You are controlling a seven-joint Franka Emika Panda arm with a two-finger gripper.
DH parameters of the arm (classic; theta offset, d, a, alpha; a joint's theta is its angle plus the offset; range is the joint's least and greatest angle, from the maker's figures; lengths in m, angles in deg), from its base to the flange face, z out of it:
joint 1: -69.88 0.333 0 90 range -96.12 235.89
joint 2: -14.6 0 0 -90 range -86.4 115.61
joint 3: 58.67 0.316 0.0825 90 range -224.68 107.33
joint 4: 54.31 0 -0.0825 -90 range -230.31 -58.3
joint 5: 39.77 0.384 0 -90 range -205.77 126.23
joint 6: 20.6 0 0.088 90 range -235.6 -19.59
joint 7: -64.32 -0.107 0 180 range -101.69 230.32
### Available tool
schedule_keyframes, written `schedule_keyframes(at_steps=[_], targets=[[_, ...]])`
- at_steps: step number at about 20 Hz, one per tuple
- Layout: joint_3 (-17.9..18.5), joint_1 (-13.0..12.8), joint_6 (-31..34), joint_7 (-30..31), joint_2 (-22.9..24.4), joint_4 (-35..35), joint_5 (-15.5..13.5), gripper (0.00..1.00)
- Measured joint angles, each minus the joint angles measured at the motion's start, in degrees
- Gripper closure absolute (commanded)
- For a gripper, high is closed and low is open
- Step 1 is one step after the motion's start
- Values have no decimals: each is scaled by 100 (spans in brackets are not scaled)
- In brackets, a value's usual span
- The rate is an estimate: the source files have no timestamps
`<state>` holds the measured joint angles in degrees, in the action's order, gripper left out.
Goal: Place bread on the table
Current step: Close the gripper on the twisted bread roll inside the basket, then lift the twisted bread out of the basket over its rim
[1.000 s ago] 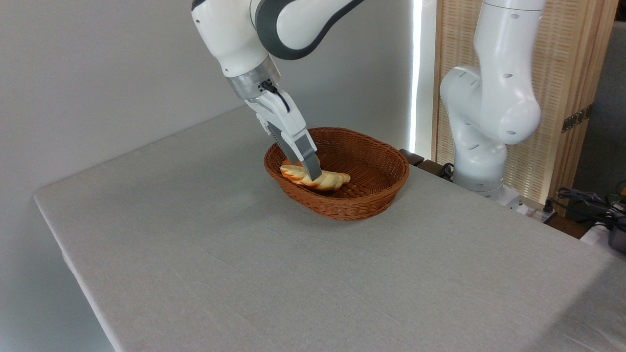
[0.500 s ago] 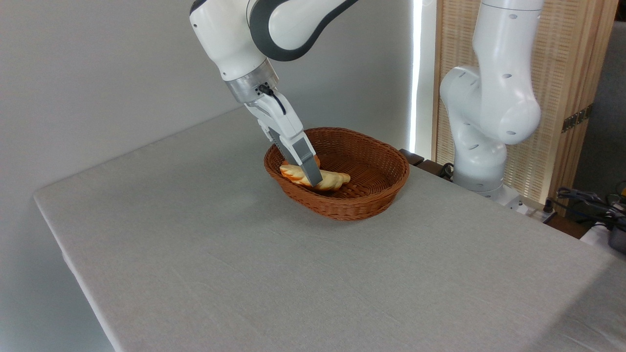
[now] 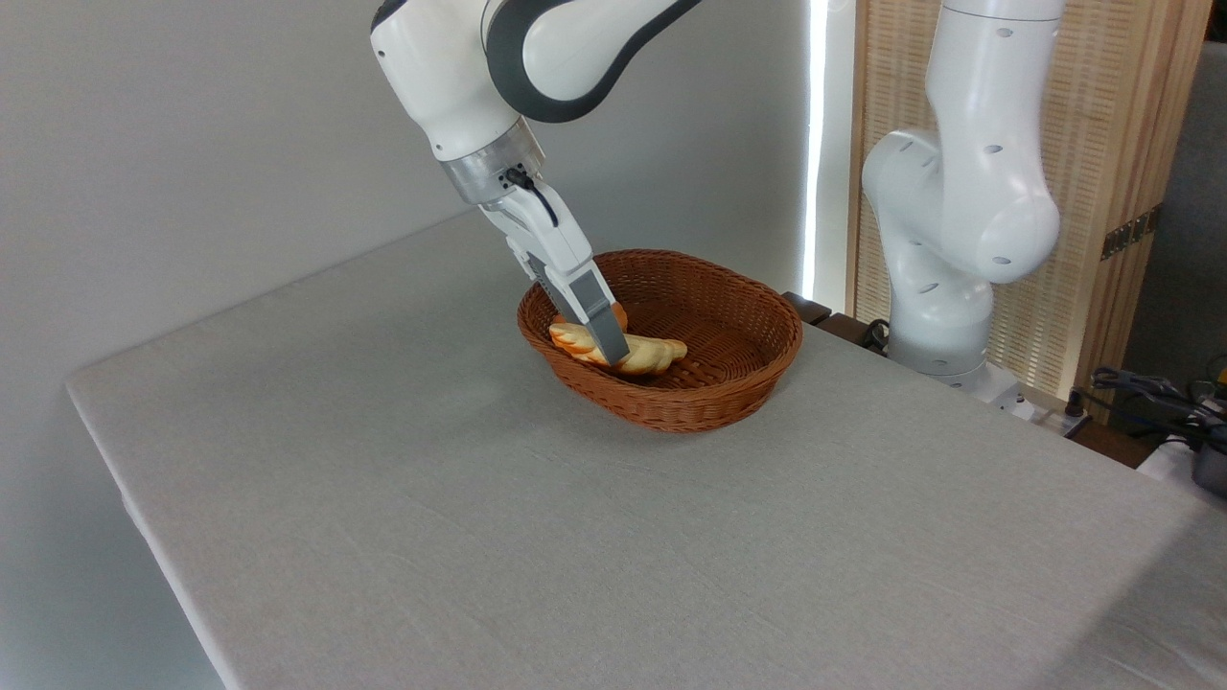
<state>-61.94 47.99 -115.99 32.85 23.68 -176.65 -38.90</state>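
The bread (image 3: 658,353), a pale yellow twisted loaf with browned edges, lies inside the brown wicker basket (image 3: 748,393) near its left wall. My gripper (image 3: 614,351) reaches down at a slant into the basket and sits over the loaf's middle. One grey finger (image 3: 602,321) crosses in front of the bread; the other finger is hidden behind it. The gap between the fingers does not show, so their grip cannot be judged. The table (image 3: 460,498) with its light grey cloth spreads out around the basket.
A bit of an orange bun (image 3: 621,310) peeks out behind the finger in the basket. The arm's white base column (image 3: 944,287) stands at the table's far right edge. Cables (image 3: 1150,393) lie at the right. A wall runs behind the table.
The gripper has dropped slightly lower over the bread. The bread lies where it was in the basket.
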Motion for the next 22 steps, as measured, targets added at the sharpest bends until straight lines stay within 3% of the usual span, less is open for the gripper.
schedule_keyframes(at_steps=[22], targets=[[-1,0,16,0,196,196,0,54]])
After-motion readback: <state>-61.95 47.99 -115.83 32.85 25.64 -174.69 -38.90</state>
